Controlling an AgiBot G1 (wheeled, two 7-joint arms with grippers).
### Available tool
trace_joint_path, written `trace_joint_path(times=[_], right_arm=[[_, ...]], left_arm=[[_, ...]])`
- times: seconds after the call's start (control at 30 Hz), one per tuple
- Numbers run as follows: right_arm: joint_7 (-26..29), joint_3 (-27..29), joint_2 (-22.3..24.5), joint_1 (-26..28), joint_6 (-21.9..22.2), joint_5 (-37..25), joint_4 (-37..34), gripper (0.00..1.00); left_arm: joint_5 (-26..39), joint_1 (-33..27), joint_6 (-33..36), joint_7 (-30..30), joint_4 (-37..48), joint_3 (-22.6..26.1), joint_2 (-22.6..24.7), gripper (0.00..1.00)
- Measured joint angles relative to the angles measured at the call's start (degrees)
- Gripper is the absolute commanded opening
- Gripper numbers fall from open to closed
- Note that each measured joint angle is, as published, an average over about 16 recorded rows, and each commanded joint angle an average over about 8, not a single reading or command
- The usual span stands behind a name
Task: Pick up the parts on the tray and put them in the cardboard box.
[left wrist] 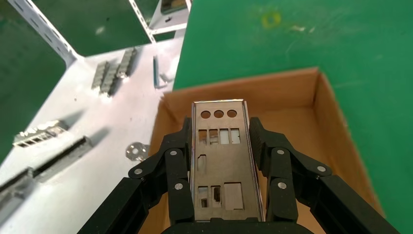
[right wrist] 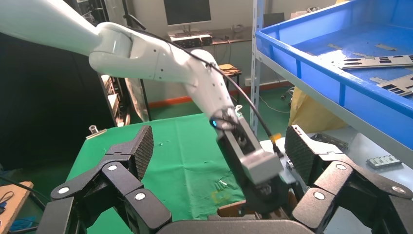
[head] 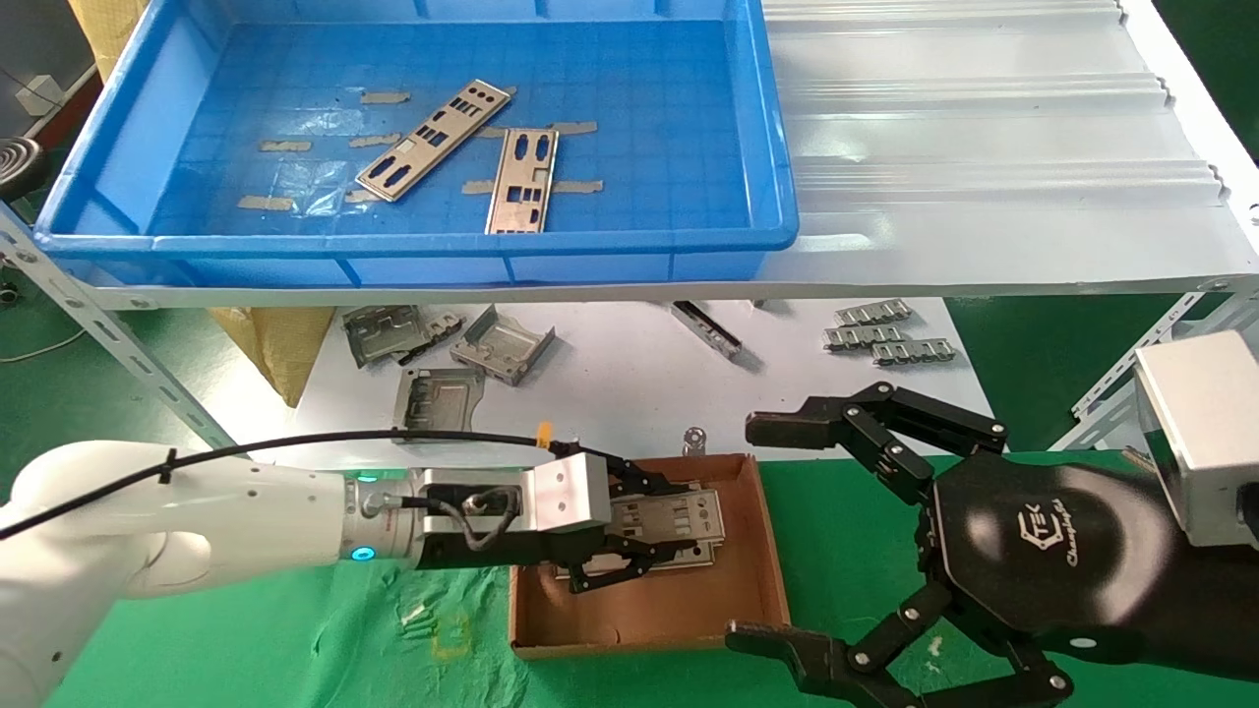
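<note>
Over the cardboard box (head: pixel 657 600), near its far edge, we hold our left gripper (head: pixel 629 536) with one I/O shield plate (left wrist: pixel 220 161) clamped between its fingers (left wrist: pixel 176 168). The fingers press on the two long edges of the plate, so it lies flat and points along the box; we judge this lets it go down level between the low walls. In the head view more silver metal seems to lie under it in the box, but we cannot tell how many plates.

Our right gripper (head: pixel 787 536) hangs just beside the right edge of the box, with fingers spread wide and nothing in them. We think it waits there to keep clear of the left arm.

Two more plates (head: pixel 434 139) lie in the middle of the blue tray (head: pixel 413 264), one (head: pixel 522 181) nearer its front rim, so the task is not finished.
</note>
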Motion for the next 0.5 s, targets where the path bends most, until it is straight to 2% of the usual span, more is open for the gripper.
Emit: trace_joint_path(times=[0.07, 0.1, 0.33, 0.37, 0.5], right_arm=[[0.00, 0.00, 0.00, 0.00, 0.00, 0.00, 0.00, 1.00], [0.00, 0.00, 0.00, 0.00, 0.00, 0.00, 0.00, 1.00], [0.00, 0.00, 0.00, 0.00, 0.00, 0.00, 0.00, 1.00], [0.00, 0.00, 0.00, 0.00, 0.00, 0.00, 0.00, 1.00], [0.00, -0.01, 0.00, 0.00, 0.00, 0.00, 0.00, 1.00]], left_arm=[[0.20, -0.16, -0.60, 1.59, 2.45, 0.05, 1.35, 0.00], [0.28, -0.25, -0.90, 2.39, 3.62, 0.06, 1.98, 0.05], [0.41, -1.16, -2.35, 7.30, 10.60, -0.02, 5.41, 0.92], [0.41, -1.32, -2.47, 7.86, 11.36, -0.02, 5.74, 1.00], [0.29, -1.92, -2.90, 9.85, 13.79, -0.03, 6.70, 1.00]])
